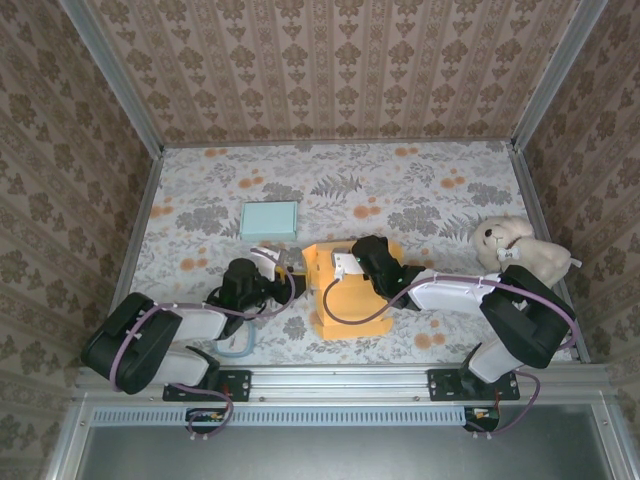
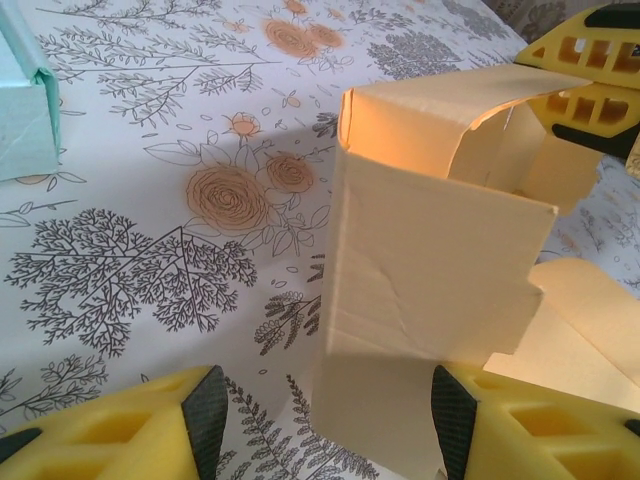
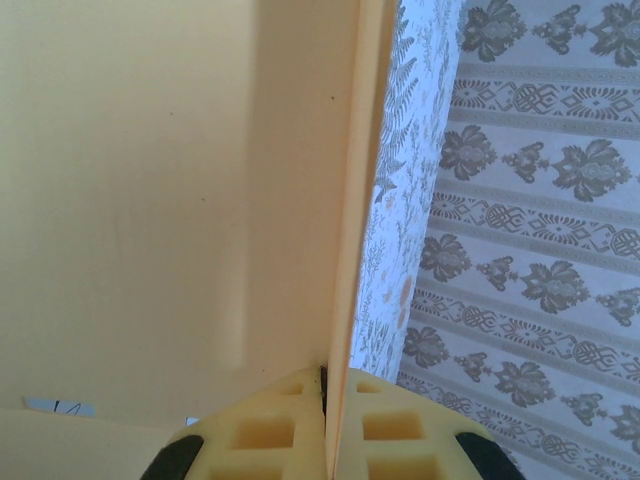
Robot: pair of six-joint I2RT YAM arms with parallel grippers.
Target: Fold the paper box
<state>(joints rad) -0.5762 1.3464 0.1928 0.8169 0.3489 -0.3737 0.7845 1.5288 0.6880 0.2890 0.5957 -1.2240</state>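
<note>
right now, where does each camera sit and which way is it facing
top external: above and behind the arms, looking down on the table; both arms show, left gripper and right gripper at the box.
left wrist: on the left arm, facing the box's side; its open fingers show.
right wrist: on the right arm, looking along a box panel pinched in its gripper.
shared: the box.
</note>
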